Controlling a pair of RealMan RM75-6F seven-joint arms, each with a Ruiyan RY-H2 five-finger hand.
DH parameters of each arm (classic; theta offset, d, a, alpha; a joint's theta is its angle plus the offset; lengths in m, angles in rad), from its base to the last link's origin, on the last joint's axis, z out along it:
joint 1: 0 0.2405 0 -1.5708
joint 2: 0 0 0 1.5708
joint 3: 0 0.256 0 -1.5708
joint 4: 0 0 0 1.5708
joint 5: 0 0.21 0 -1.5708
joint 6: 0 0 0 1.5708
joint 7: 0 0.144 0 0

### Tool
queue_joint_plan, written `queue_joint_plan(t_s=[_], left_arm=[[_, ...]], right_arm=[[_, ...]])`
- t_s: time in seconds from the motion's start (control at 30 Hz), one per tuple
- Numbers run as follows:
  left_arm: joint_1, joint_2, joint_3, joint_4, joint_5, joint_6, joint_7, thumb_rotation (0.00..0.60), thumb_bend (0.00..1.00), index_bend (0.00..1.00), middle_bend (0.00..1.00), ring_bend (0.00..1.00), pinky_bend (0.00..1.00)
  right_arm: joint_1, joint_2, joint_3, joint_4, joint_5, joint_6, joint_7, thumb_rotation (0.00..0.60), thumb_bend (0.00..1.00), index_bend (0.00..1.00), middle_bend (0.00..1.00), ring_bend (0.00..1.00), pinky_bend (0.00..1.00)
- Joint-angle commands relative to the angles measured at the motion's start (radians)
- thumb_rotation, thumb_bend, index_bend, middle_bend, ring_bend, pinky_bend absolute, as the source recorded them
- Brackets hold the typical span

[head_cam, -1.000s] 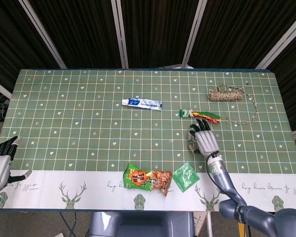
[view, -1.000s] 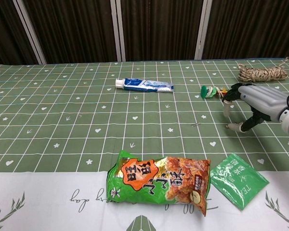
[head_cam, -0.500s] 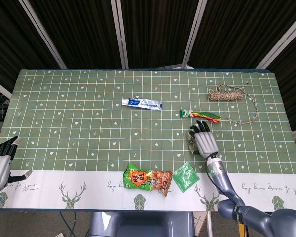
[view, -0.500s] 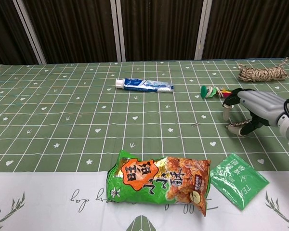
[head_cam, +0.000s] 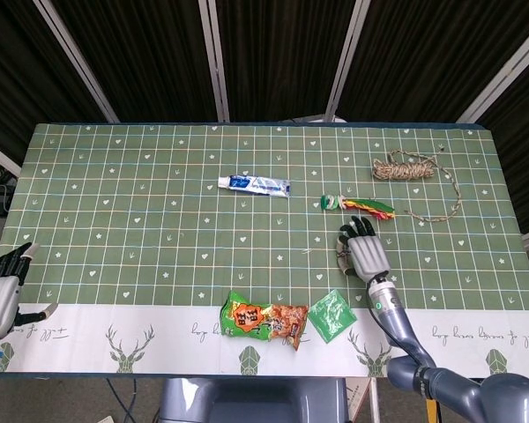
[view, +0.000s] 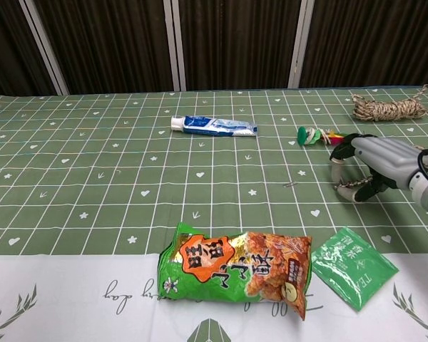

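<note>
My right hand [head_cam: 361,251] [view: 367,164] hovers low over the green tablecloth, fingers curled downward and apart, holding nothing. Just beyond its fingertips lies a colourful shuttlecock-like toy [head_cam: 357,205] [view: 315,135] with a green end. A small green sachet [head_cam: 332,315] [view: 353,266] lies nearer the front edge, below the hand. A green and orange snack bag [head_cam: 264,321] [view: 235,271] sits to its left. My left hand [head_cam: 4,291] stays at the table's front left corner, fingers apart and empty, seen only in the head view.
A blue and white toothpaste tube [head_cam: 255,185] [view: 214,126] lies mid-table. A coil of twine [head_cam: 407,166] [view: 387,108] with a loose trailing strand sits at the back right. The table's white patterned border [head_cam: 141,335] runs along the front edge.
My right hand has lowered slightly toward the cloth and its fingers have curled in a little. The left hand and all objects stay where they were.
</note>
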Motion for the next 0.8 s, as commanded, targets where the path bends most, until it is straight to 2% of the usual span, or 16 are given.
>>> queue_joint_plan(t_s=[0.03, 0.57, 0.8], left_arm=[[0.000, 0.000, -0.001, 0.000, -0.001, 0.001, -0.001, 0.600, 0.13, 0.00, 0.00, 0.00, 0.00], [-0.002, 0.000, -0.003, -0.002, -0.009, -0.003, -0.002, 0.600, 0.13, 0.00, 0.00, 0.00, 0.00], [-0.002, 0.002, -0.006, -0.003, -0.016, -0.005, -0.005, 0.600, 0.13, 0.00, 0.00, 0.00, 0.00]], right_arm=[[0.001, -0.003, 0.002, 0.005, 0.000, -0.001, 0.001, 0.600, 0.31, 0.49, 0.20, 0.00, 0.01], [0.001, -0.017, 0.006, 0.032, 0.009, -0.016, 0.006, 0.600, 0.31, 0.48, 0.20, 0.00, 0.01], [0.001, -0.028, 0.014, 0.030, 0.013, -0.011, 0.008, 0.600, 0.31, 0.55, 0.20, 0.00, 0.01]])
